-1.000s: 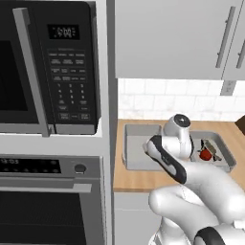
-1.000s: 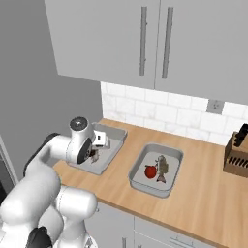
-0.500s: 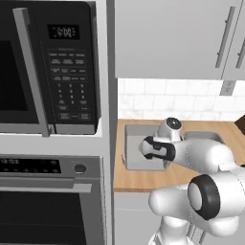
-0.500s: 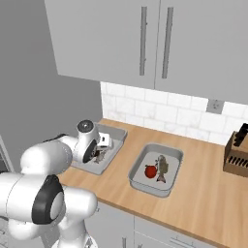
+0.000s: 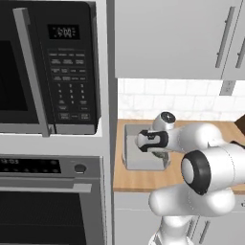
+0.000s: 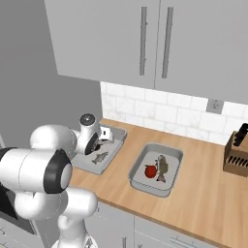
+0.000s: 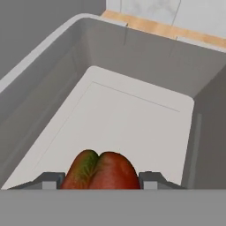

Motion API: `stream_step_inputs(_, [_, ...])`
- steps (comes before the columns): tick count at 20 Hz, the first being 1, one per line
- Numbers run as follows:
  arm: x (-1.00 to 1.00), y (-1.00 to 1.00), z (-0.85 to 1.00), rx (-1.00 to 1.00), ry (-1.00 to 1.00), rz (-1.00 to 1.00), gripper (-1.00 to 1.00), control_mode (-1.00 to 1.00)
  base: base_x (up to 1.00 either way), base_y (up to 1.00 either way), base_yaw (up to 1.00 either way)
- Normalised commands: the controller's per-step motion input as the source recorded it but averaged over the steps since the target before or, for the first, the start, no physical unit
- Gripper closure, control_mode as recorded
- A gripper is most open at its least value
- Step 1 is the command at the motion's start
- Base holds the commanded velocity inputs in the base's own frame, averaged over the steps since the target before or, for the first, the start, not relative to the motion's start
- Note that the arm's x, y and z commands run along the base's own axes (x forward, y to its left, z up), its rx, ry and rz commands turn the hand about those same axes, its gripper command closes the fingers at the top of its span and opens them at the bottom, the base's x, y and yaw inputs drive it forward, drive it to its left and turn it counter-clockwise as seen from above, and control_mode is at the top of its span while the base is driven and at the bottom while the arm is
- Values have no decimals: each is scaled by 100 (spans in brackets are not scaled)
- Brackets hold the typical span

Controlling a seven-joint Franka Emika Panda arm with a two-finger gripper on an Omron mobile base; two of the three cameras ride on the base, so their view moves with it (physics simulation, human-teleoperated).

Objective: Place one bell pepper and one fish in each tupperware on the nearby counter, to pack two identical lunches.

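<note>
Here the two-finger gripper (image 7: 100,178) is clamped on a red, green-streaked bell pepper (image 7: 100,172), held low over the shallow pale-grey tupperware tub (image 7: 132,110) directly beneath it, presumably for release beside the grey fish (image 6: 100,157) lying there.

Rendered scene, even diffuse light, no visible source. Soft shading only: faint shadow under the cabinets (image 6: 145,43) along the counter (image 6: 203,184) back edge. No glare. Base views slightly soft, low-resolution. Hand view: tupperware (image 7: 132,101) walls smooth, mild darkening toward its corners.
</note>
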Motion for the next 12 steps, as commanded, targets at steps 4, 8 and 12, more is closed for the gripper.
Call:
stream_step_inputs(4, [-14, -3, -14, 0, 9, 0, 100, -100, 0, 0, 0])
stream_step_inputs(8, [-55, -53, -19, 0, 8, 0, 100, -100, 0, 0, 0])
stream_step_inputs(12, [-4, -15, -37, 0, 2, 0, 100, -100, 0, 0, 0])
